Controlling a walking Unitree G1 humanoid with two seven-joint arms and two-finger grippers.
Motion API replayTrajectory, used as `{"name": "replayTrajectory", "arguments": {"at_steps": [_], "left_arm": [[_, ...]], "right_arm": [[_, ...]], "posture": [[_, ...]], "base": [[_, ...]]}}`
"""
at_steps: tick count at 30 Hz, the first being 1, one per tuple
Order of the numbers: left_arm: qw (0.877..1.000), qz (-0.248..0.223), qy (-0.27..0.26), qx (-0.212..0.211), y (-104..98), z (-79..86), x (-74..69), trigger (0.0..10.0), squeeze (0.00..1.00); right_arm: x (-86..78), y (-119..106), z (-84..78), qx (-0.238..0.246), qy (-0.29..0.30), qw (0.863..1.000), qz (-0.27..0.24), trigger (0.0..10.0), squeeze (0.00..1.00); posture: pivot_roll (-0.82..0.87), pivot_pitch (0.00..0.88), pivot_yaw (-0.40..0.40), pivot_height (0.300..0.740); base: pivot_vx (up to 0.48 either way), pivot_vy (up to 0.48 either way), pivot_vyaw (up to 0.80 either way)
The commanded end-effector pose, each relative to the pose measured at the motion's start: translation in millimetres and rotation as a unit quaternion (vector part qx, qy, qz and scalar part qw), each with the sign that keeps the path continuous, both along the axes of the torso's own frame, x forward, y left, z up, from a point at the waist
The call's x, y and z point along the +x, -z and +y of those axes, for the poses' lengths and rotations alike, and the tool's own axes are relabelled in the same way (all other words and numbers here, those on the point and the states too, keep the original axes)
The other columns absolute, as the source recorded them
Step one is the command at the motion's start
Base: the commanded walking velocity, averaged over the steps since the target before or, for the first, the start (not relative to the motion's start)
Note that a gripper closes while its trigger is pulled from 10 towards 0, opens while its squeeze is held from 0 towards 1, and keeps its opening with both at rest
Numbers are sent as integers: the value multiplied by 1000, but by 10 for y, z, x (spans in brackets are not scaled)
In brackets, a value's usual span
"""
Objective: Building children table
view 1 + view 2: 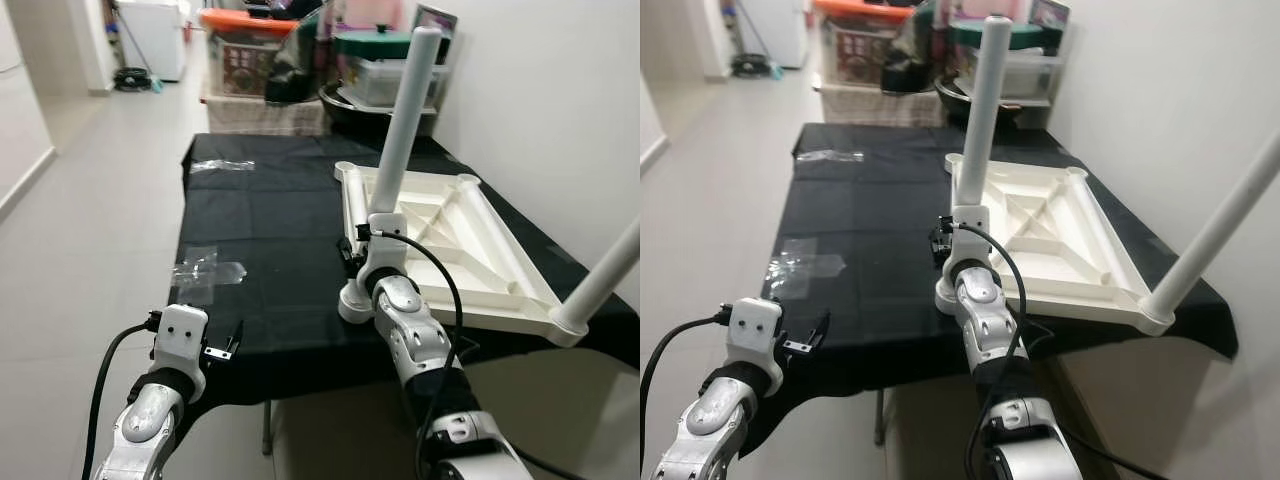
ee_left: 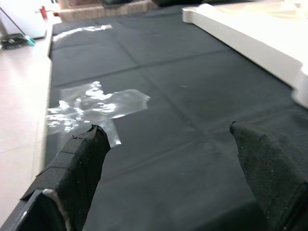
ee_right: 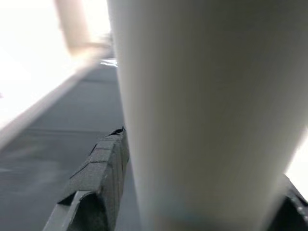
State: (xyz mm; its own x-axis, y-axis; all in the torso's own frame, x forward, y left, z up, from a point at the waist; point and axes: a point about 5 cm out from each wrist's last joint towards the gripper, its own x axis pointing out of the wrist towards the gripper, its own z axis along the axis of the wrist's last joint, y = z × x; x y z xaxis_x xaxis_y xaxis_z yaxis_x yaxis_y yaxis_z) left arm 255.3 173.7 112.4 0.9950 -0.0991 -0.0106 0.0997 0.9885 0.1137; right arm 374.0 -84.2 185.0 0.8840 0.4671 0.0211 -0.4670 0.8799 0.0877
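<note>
step: leg seating | white leg [image 1: 400, 140] stands at near corner of upturned tabletop [image 1: 470, 250], right gripper [image 1: 362, 245] open around it | left gripper [image 1: 225, 345] spread, idle | advice: leg is kept plumb, pressed straight down; socket seating apparently incomplete

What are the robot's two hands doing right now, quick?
Left gripper: open, holding nothing, above the black cloth.
Right gripper: open around the white leg at the tabletop's near corner.

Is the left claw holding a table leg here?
No. The left claw hangs open over the near edge of the black cloth, while the right claw is open around the white table leg.
</note>
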Motion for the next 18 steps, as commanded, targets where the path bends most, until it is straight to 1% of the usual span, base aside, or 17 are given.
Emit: {"name": "replayTrajectory", "arguments": {"at_steps": [1, 2, 3, 5, 8, 9, 10, 11, 12, 13, 14, 15, 16, 17, 18], "left_arm": [[1000, 8, 4, 3, 45, -19, 6, 10000, 0], [1000, 8, 4, 3, 46, -25, 8, 10000, 0], [1000, 8, 4, 3, 46, -25, 8, 10000, 0], [1000, 6, 5, 3, 43, -28, 14, 10000, 0], [1000, 6, 3, 3, 40, -21, 17, 10000, 0], [1000, 5, 1, 4, 37, -14, 19, 10000, 0], [1000, 4, -1, 5, 34, -8, 18, 10000, 0], [1000, 4, -3, 6, 32, -3, 16, 10000, 0], [1000, 4, -3, 6, 32, -3, 16, 10000, 0], [1000, 3, -4, 6, 30, 2, 12, 10000, 0], [1000, 4, -6, 6, 34, 6, 4, 10000, 0], [1000, 5, -6, 6, 37, 9, -1, 10000, 0], [1000, 5, -6, 6, 37, 9, -1, 10000, 0], [1000, 5, -7, 6, 40, 10, -4, 10000, 0], [1000, 6, -7, 6, 43, 5, -10, 10000, 0]], "right_arm": [[-133, -146, 312, 20, -203, 978, -47, 10000, 0], [-151, -102, 295, -3, -242, 969, -45, 10000, 0], [-151, -102, 295, -3, -242, 969, -45, 10000, 0], [-139, -30, 276, -36, -270, 962, -32, 10000, 0], [-135, 8, 289, -48, -283, 958, -26, 10000, 0], [-116, 61, 319, -59, -282, 958, -15, 4039, 0], [-100, 129, 346, -75, -272, 959, -1, 0, 0], [-72, 194, 359, -91, -248, 964, 15, 0, 0], [-72, 194, 359, -91, -248, 964, 15, 0, 0], [-38, 250, 357, -107, -212, 971, 31, 0, 0], [39, 324, 278, -126, -129, 982, 59, 0, 0], [85, 370, 214, -139, -71, 985, 77, 0, 0], [85, 370, 214, -139, -71, 985, 77, 0, 0], [108, 394, 170, -147, -38, 985, 87, 0, 0], [171, 431, -61, -144, 79, 981, 104, 0, 0]], "posture": [[61, 0, -111, 740], [71, 0, -118, 740], [71, 0, -118, 740], [71, 0, -120, 740], [75, 0, -124, 740], [82, 0, -129, 740], [87, 0, -134, 740], [87, 0, -134, 740], [87, 0, -134, 740], [90, 0, -135, 740], [90, 0, -135, 740], [90, 0, -135, 740], [90, 0, -135, 740], [90, 0, -135, 740], [81, 0, -133, 740]], "base": [[0, 0, 0], [0, 0, 0], [0, 0, 0], [0, 0, 0], [0, 0, 0], [0, 0, 0], [0, 0, 0], [0, 0, 0], [0, 0, 0], [0, 0, 0], [0, 0, 0], [0, 0, 0], [0, 0, 0], [0, 0, 0], [0, 0, 0]]}}
